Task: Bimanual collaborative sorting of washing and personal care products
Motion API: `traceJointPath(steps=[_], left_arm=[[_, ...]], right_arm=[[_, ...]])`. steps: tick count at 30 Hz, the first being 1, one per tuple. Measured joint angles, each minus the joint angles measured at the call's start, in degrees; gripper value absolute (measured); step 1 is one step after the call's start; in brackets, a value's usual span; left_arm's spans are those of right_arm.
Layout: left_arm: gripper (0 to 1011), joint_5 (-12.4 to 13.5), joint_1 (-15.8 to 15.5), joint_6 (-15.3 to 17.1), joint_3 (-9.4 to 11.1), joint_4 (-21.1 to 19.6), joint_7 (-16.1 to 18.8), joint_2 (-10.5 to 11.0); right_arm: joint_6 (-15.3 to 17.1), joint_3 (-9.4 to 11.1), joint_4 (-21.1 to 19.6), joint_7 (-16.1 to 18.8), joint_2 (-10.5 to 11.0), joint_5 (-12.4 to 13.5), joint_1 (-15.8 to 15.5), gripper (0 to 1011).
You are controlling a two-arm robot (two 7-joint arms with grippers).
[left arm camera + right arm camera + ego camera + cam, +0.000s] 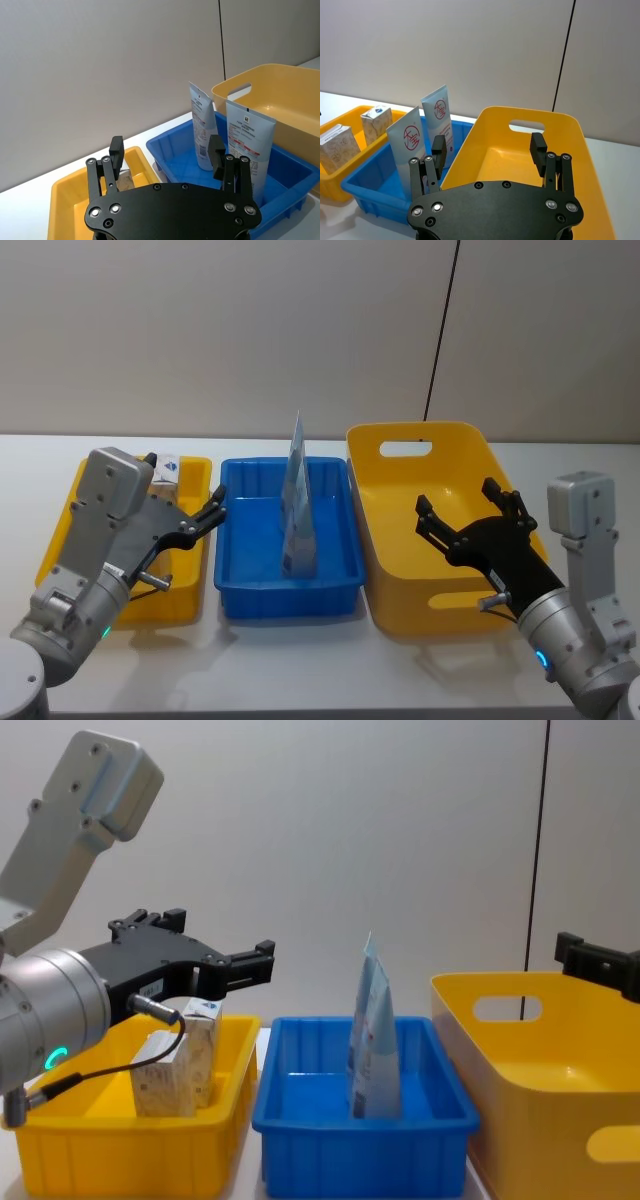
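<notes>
Two beige speckled packs (170, 1072) with white tops stand upright in the small yellow bin (120, 1152) on the left; they also appear as packs (376, 122) in the right wrist view. Two light-blue tubes (297, 502) stand side by side in the blue bin (240, 590). My left gripper (188, 495) hovers open and empty above the small yellow bin, a little above the packs. My right gripper (457, 498) hangs open and empty over the large yellow bin (385, 570). In the wrist views, the left gripper (166, 147) and right gripper (488, 145) both hold nothing.
The three bins stand in a row on a white table (300, 660), close to a plain wall. The large yellow bin holds nothing that I can see. Bare table lies in front of the bins.
</notes>
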Motion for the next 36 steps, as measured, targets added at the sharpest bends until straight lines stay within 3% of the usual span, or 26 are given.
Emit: traceJointPath(steps=[36], left_arm=[[1000, 0.0, 0.0, 0.0, 0.0, 0.0, 0.0, 0.0]], right_arm=[[0.0, 0.0, 0.0, 0.0, 0.0, 0.0, 0.0, 1003]])
